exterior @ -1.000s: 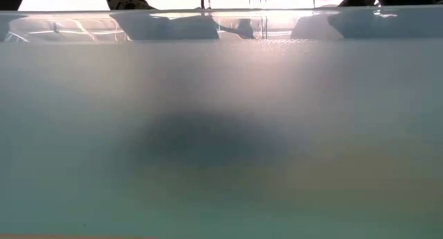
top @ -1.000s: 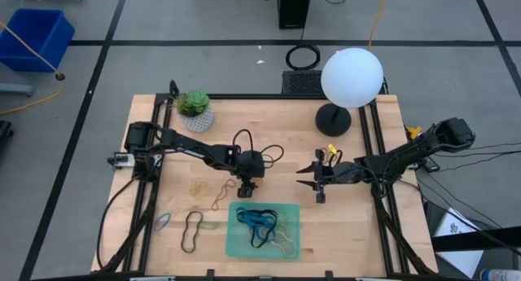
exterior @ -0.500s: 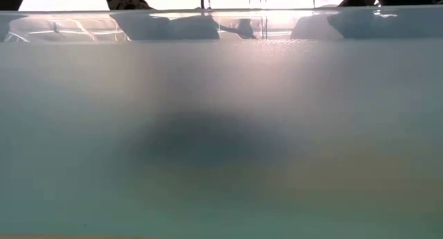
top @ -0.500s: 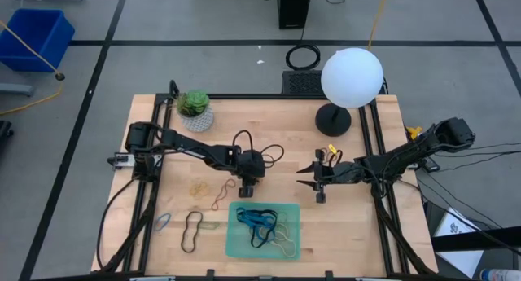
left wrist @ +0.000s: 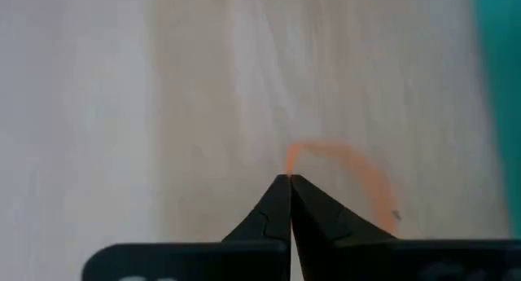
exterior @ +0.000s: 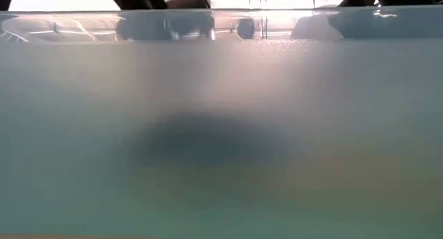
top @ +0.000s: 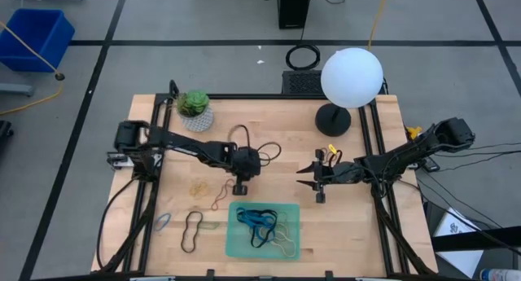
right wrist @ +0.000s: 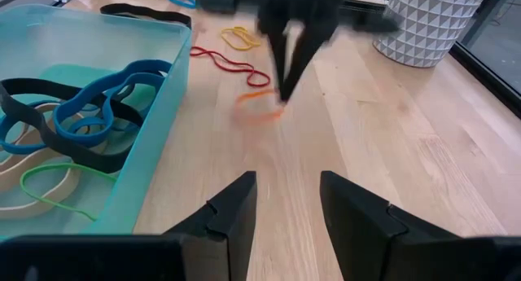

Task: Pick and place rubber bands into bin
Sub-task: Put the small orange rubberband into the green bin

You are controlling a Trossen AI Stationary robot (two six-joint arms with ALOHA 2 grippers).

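My left gripper [top: 241, 187] stands just beyond the far left corner of the green bin [top: 264, 230], shut on an orange rubber band [left wrist: 358, 171]. The right wrist view shows that gripper [right wrist: 285, 92] pointing down, with the band [right wrist: 259, 104] at its tips. Blue, black, tan and green bands [right wrist: 77, 122] lie in the bin. On the wood to its left lie a red band [top: 218, 198], a yellow one [top: 198, 185] and a black one [top: 192, 230]. My right gripper [top: 313, 183] hovers open to the right of the bin, holding nothing. My left gripper pinches the orange band at one point of its loop [left wrist: 291, 160], between the very ends of its two shut fingers. The fingers come from above, pointing down. The rest of the loop curves away beside the tips [right wrist: 254, 110], low over the wood; whether it is clear of the table I cannot tell.
A white globe lamp [top: 351, 77] and a potted plant [top: 194, 103] stand at the far edge. A black cable [top: 264, 151] loops behind the left wrist. The bin's wall [exterior: 221, 128] fills the low view. Bare wood lies between the two grippers.
My left gripper has shut on the orange band and risen a little. My right arm has kept still.
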